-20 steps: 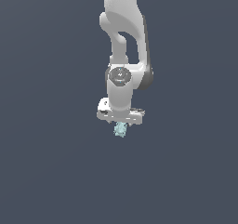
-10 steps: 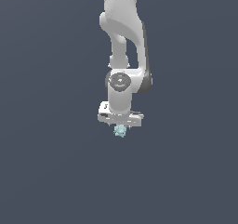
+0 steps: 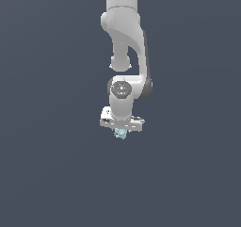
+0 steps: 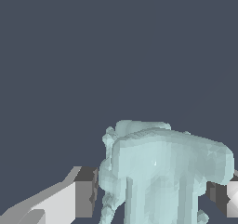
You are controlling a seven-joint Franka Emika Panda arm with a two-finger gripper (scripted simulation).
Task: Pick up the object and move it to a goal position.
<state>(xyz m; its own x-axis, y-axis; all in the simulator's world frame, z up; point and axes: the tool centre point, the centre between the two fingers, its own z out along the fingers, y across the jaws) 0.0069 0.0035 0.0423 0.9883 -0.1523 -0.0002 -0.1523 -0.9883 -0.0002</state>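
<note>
The object (image 3: 121, 133) is a tiny pale teal lumpy thing just below the white hand of the arm in the exterior view. My gripper (image 3: 121, 132) is shut on it, and only its lower part pokes out beneath the hand. In the wrist view the object (image 4: 162, 172) fills the space between the two fingers, with one finger pad (image 4: 83, 193) pressed to one side and the other finger (image 4: 230, 197) at the frame's edge. The object rests on the dark floor.
The white arm (image 3: 124, 42) reaches down from the top of the exterior view. Plain dark grey-blue ground (image 3: 47, 174) surrounds it on every side.
The arm has moved slightly downward, and the wrist has moved a little farther from the upper arm. The fingers have closed in on the object.
</note>
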